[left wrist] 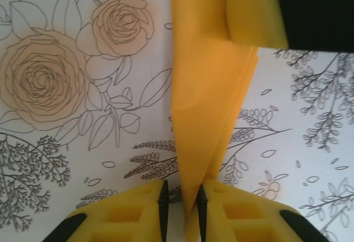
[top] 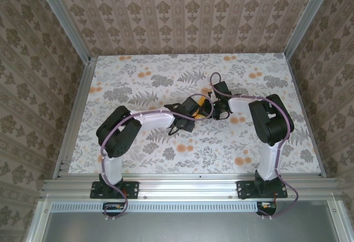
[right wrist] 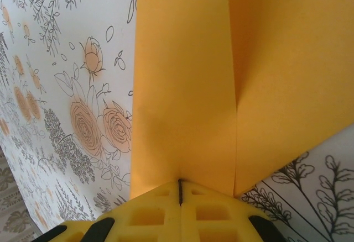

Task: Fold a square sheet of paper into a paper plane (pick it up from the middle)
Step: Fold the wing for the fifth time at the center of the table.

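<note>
From the left wrist, the paper (left wrist: 204,87) runs off the top edge, and a blurred black block (left wrist: 315,10) covers its upper right corner. Its tip drops out of frame between the pads of the left gripper (left wrist: 182,195), whose grip cannot be judged. From the right wrist it overruns top and right edges. From above, its shape is too small to read.

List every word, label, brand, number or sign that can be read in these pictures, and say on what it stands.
None can be read.
The folded orange paper is plain.
The tablecloth bears only flower and leaf prints, the walls only a repeated ornament.
The black arms and the yellow fingers of the left gripper and the right gripper show no legible marking.
</note>
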